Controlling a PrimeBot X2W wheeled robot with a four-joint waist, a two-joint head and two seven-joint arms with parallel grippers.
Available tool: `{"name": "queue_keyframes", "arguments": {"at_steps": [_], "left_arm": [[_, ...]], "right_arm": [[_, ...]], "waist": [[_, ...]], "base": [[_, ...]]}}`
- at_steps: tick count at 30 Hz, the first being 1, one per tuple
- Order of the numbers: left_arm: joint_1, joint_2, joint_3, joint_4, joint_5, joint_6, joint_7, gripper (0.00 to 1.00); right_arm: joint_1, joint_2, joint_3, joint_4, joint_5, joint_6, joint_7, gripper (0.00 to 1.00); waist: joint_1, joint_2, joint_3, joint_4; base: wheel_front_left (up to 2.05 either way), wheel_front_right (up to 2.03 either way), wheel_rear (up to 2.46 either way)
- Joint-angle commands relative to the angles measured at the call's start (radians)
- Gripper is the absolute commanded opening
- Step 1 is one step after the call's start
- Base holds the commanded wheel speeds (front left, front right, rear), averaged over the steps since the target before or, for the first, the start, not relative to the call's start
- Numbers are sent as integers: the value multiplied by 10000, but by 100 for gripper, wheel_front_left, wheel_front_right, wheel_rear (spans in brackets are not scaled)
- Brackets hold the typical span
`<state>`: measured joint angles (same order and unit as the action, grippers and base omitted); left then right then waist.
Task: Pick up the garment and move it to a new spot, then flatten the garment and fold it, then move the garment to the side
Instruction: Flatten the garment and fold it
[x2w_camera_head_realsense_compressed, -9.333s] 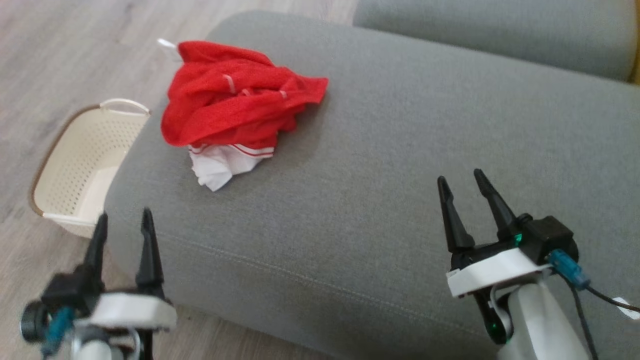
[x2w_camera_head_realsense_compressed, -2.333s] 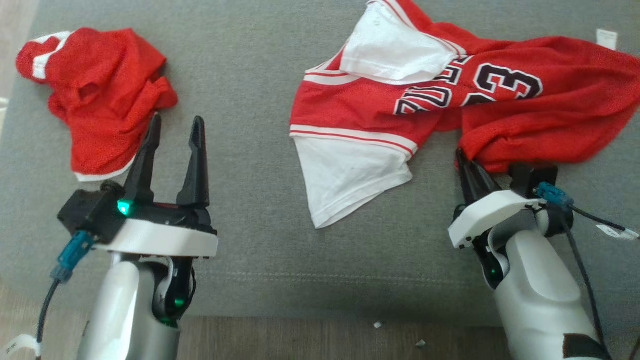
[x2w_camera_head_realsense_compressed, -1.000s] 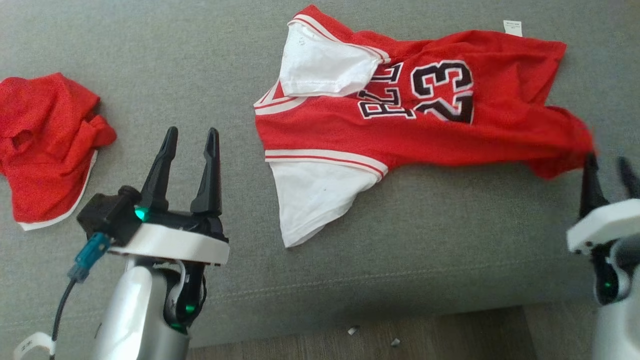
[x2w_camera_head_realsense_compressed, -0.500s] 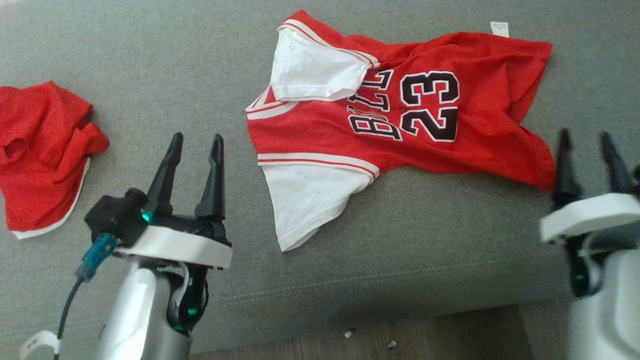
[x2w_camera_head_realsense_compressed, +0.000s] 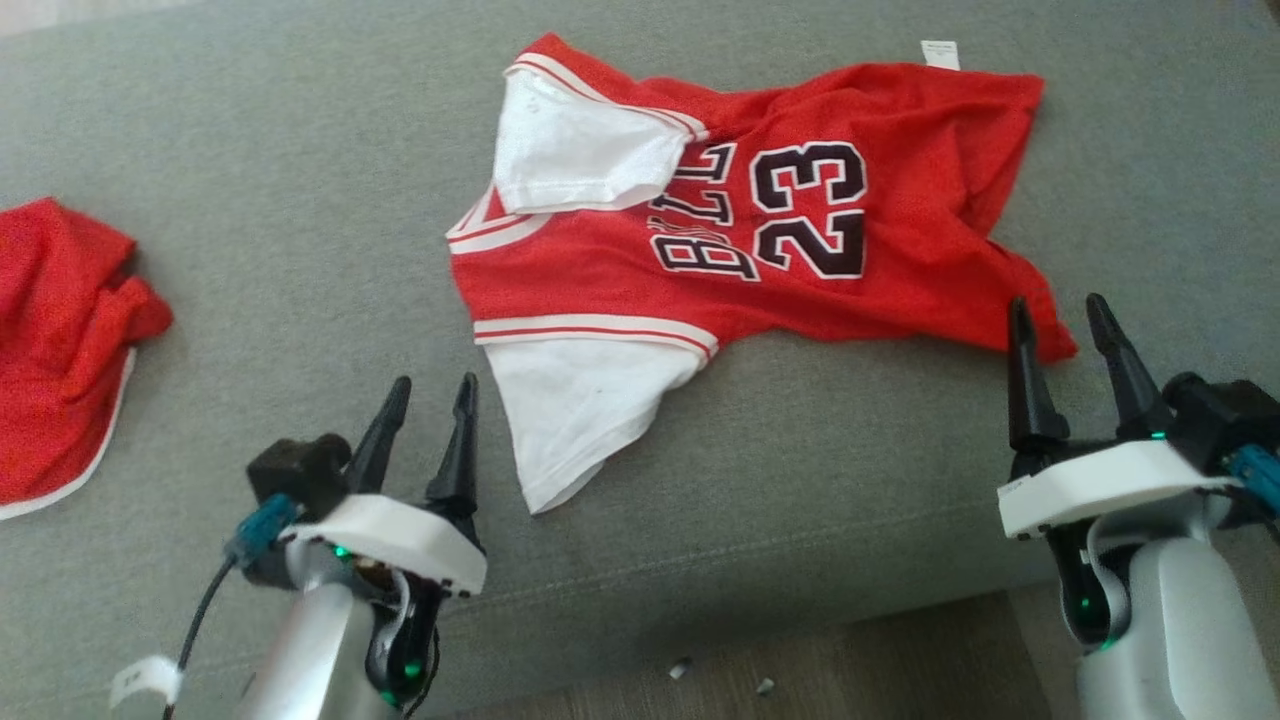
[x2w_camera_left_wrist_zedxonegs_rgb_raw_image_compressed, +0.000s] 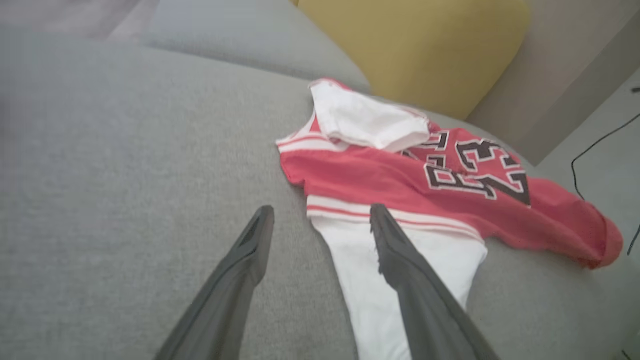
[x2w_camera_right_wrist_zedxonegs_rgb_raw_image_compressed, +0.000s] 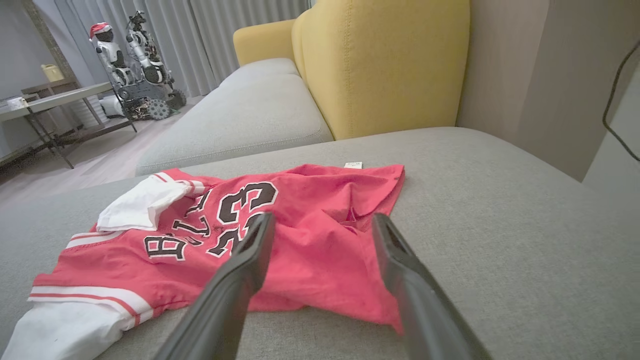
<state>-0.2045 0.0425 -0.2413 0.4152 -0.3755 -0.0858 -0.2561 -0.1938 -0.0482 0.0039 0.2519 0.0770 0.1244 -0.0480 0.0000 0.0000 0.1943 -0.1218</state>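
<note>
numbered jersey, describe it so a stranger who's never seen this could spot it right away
On the wide grey sofa cushion, look near the middle, where a red jersey lies spread out. Unlike the bunched red garment to its left, it has white sleeves and a black 23.

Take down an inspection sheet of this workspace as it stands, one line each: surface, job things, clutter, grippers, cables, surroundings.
Surface: grey sofa cushion, seam along its front edge.
Job's things: red jersey numbered 23, laid out but wrinkled, upper white sleeve folded over its chest.
Clutter: second red garment crumpled at the cushion's left; small scraps on the floor.
Grippers: left gripper open, empty, beside the lower white sleeve; right gripper open at the jersey's hem corner, holding nothing.
Cables: left wrist cable and right wrist cable, blue-plugged; black wall cable.
Surroundings: yellow sofa backrest, another robot by grey curtains.
</note>
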Motion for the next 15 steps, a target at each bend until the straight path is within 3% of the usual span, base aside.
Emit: {"name": "queue_keyframes", "arguments": {"at_steps": [1,9,15], "left_arm": [[-735,78,183,161,-112,87,44,100],[-2371,99,38,2164,-386,294,452,100],[-3433,277,-18,3695,-110,693,613,100]], "right_arm": [[-384,-21,308,-458,84,63,-126,100],[-508,-21,683,-726,228,63,-217,100],[-632,-21,844,-753,385,63,-382,100]], "waist": [[0,0,106,-177],[0,0,557,-650],[0,0,773,-971]], "base": [[0,0,0],[0,0,0],[0,0,0]]}}
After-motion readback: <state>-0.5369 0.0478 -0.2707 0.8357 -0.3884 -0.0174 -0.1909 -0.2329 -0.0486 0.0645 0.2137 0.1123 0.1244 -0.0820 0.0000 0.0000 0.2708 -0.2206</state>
